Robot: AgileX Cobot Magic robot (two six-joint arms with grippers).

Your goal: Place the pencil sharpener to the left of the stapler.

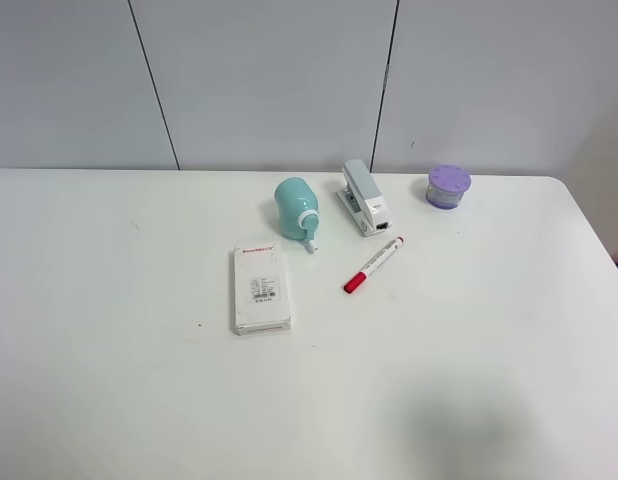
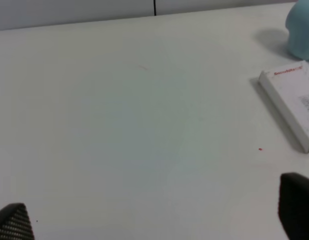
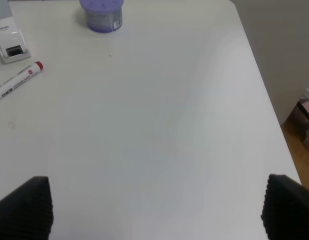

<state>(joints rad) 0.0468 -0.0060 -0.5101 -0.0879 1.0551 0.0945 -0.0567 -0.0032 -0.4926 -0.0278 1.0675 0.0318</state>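
Pencil sharpener [image 1: 295,204] lying on white table [image 1: 109,380] toward the far edge, crank end toward camera, just beside and left of stapler [image 1: 364,197], small gap between them. Red-capped marker [image 1: 373,265] lying slanted near the stapler's front end, not touching. Flat white box [image 1: 260,289] nearer the camera than the sharpener, apart from it. Purple-lidded jar [image 1: 448,186] right of stapler, well apart. Neither arm visible from the high camera. Left fingers [image 2: 297,205] spread wide over bare table, holding nothing; box edge [image 2: 294,107] and a bit of sharpener [image 2: 300,30] at frame side. Right fingers [image 3: 284,205] spread wide too, empty, above bare table; jar [image 3: 101,14], marker [image 3: 17,82] and stapler tip [image 3: 10,44] ahead.
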